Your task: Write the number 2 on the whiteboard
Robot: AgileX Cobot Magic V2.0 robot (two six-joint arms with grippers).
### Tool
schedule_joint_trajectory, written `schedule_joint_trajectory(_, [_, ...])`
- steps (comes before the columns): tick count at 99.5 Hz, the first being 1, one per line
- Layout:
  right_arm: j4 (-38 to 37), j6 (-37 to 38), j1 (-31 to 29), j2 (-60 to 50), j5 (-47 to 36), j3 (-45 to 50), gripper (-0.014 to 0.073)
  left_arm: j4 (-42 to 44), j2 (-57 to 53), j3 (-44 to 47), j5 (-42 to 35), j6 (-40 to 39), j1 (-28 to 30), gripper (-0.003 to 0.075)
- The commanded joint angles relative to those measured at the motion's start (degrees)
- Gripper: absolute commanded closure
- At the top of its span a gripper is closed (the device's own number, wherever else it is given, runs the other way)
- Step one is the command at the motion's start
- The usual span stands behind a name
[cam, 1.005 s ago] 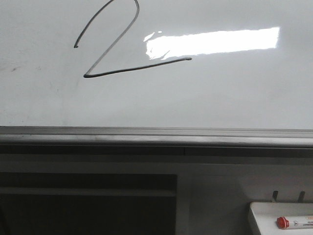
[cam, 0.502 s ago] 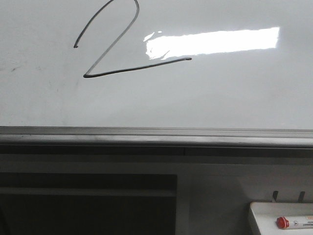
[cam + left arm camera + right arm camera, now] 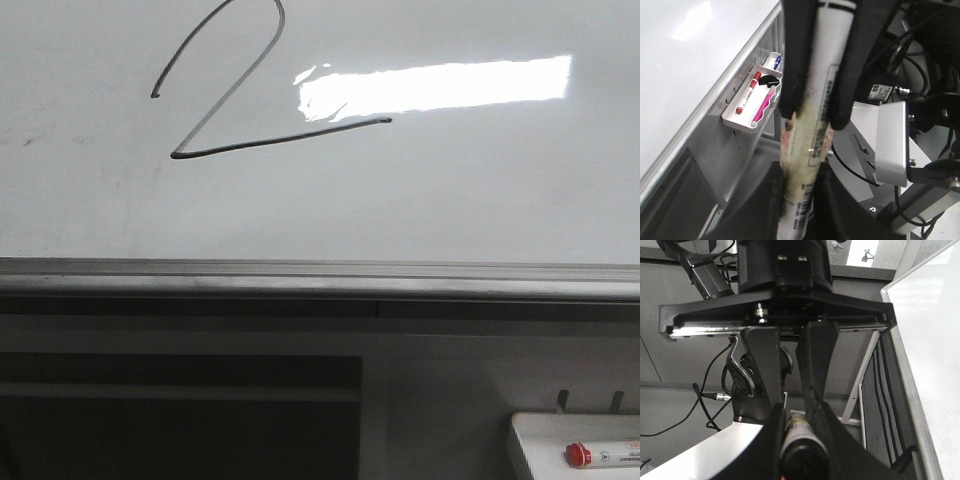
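Number 2 (image 3: pixel 235 95) drawn on the whiteboard (image 3: pixel 450 200).
Left gripper (image 3: pixel 815 117) pinches a marker (image 3: pixel 810 145), whiteboard off beside its jaws; right gripper (image 3: pixel 790 415) jaws near-closed, grip unclear.

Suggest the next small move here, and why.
Probably return the marker shut in the left gripper to the white tray: the number 2 looks complete on the whiteboard, and neither arm shows in the front view.
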Motion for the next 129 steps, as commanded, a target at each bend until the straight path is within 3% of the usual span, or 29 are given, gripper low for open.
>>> schedule_joint_trajectory(1, [3.35, -0.78, 0.19, -1.07, -3.88, -2.04, 0.0610, -2.29, 0.55, -1.34, -5.87, -2.31, -0.22, 0.0741])
schedule_joint_trajectory(22, [3.35, -0.78, 0.19, -1.49, -9.96, -2.04, 0.0196, -0.99, 0.55, -1.34, -10.12, -2.31, -0.22, 0.0741])
schedule_joint_trajectory(26, [3.35, -0.78, 0.19, -1.77, -11.73, -2.04, 0.0153, -0.55, 0.55, -1.34, -11.18, -2.31, -0.22, 0.0741])
schedule_joint_trajectory(40, [2.12, -0.78, 0.19, -5.29, -21.67, -2.04, 0.0113, 4.18, 0.55, -1.34, -16.99, -5.60, -0.22, 0.0741])
schedule_joint_trajectory(53, [1.86, -0.78, -0.15, -10.53, -30.00, -1.91, 0.0113, 17.61, 0.55, -1.34, -22.37, -19.29, 0.25, 0.0741])
schedule_joint_trajectory(62, [1.86, -0.78, -0.15, -13.88, -32.67, -1.78, 0.0165, 32.04, 0.55, -0.71, -26.31, -35.29, 1.81, 0.0741])
schedule_joint_trajectory(63, [1.98, -0.78, -0.19, -15.98, -32.39, -1.78, 0.0341, 43.14, 0.96, 0.76, -29.66, -47.64, 3.90, 0.0741])
schedule_joint_trajectory(67, [2.26, -0.78, -0.19, -16.57, -32.14, -1.55, 0.0400, 45.20, 1.31, 1.15, -30.76, -50.21, 4.73, 0.0741])
schedule_joint_trajectory(76, [2.51, -0.78, -0.19, -18.25, -31.85, -0.11, 0.0674, 49.27, 3.33, 2.75, -34.38, -57.52, 7.38, 0.0741])
schedule_joint_trajectory(98, [5.27, -0.59, -0.19, -20.50, -32.07, 5.91, 0.0662, 45.34, 13.46, 4.37, -42.34, -60.06, 12.06, 0.0741])
schedule_joint_trajectory(129, [9.33, -0.59, -0.19, -23.88, -31.61, 11.88, 0.0662, 45.10, 24.70, 4.37, -47.97, -60.06, 13.00, 0.0741])
